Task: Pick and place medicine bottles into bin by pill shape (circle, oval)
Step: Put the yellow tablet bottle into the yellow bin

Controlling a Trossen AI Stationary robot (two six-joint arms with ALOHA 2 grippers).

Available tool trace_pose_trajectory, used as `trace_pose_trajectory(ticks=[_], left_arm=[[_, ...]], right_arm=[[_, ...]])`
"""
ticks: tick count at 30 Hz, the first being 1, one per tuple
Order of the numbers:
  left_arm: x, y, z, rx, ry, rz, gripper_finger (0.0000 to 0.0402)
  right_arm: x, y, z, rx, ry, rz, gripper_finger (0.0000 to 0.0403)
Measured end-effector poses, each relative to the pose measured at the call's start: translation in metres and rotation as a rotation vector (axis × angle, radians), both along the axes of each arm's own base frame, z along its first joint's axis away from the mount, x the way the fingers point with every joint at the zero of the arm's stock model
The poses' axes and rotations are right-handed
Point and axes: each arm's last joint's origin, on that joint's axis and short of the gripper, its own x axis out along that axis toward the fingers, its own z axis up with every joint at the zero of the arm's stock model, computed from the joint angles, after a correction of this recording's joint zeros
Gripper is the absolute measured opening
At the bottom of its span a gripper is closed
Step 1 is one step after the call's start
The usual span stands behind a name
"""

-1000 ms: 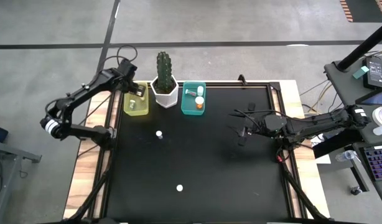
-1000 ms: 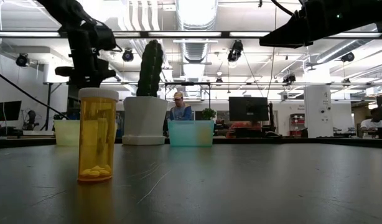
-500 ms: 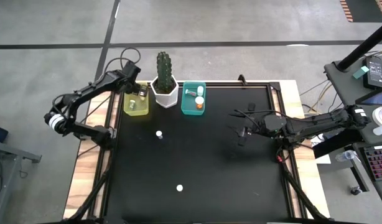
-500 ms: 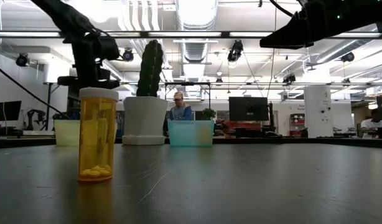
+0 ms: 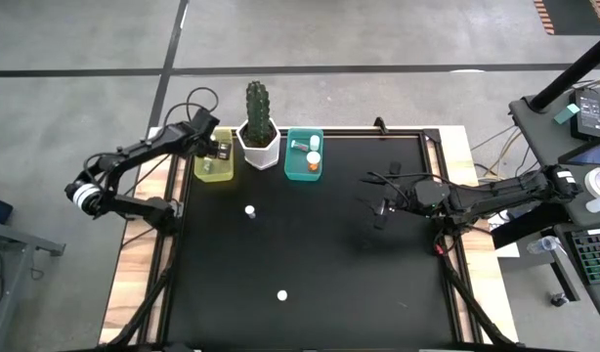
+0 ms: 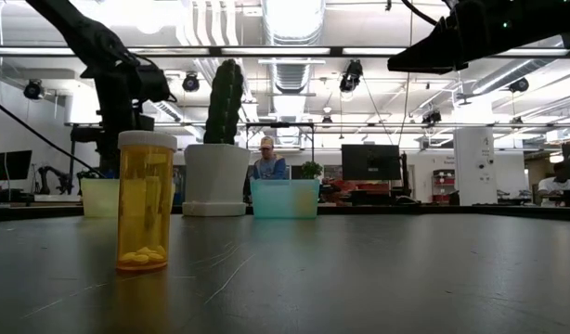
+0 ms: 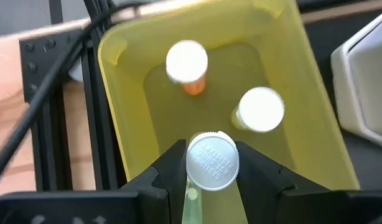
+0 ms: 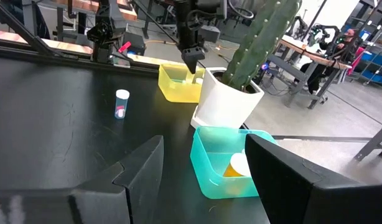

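Since a second ago the left arm has barely moved; the left gripper [image 7: 211,167] still hangs over the yellow tub [image 7: 312,112] by the far edge, fingers pinching a white-capped medicine bottle [image 7: 212,163] right above two bottles already inside. Right gripper [image 8: 203,174] waits near the right edge, fingers spread. Teal tub [image 5: 304,154] sits past the cactus pot [image 5: 260,147]. Two more bottles stand mid-table, the orange pill bottle [image 6: 145,201] nearest the front.

yellow bin [image 5: 213,167], teal bin [image 5: 303,156], white pot [image 5: 260,145] with green cactus [image 5: 258,106], orange bottle [image 6: 145,202] with white cap, black table [image 5: 320,254], held bottle [image 7: 211,163] maybe clear
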Motion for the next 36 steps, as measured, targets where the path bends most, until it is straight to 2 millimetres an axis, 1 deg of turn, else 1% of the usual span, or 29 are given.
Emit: trace_pose_trajectory(ticks=[2,15,23,29,32,36], left_arm=[[0.000,0.000,-0.002,0.003,-0.005,0.003,0.0098],[0.002,0.001,-0.002,0.005,-0.051,0.001,0.0098],[0.000,-0.003,-0.015,-0.020,-0.053,-0.005,0.0098],[0.000,-0.004,-0.018,-0.017,-0.062,-0.007,0.0098],[0.000,-0.004,-0.018,-0.014,-0.065,-0.007,0.0107],[0.000,-0.004,-0.018,-0.017,-0.063,-0.007,0.0128]], right_arm=[[0.000,0.000,0.000,0.000,0.000,0.000,0.0219],[0.000,0.000,0.000,0.000,0.001,0.000,0.0219],[0.000,0.000,0.000,-0.004,0.002,0.001,0.0219],[0.000,0.000,0.000,-0.004,0.002,0.001,0.0219],[0.000,0.000,0.000,-0.004,0.002,0.001,0.0219],[0.000,0.000,0.000,-0.004,0.002,0.001,0.0219]])
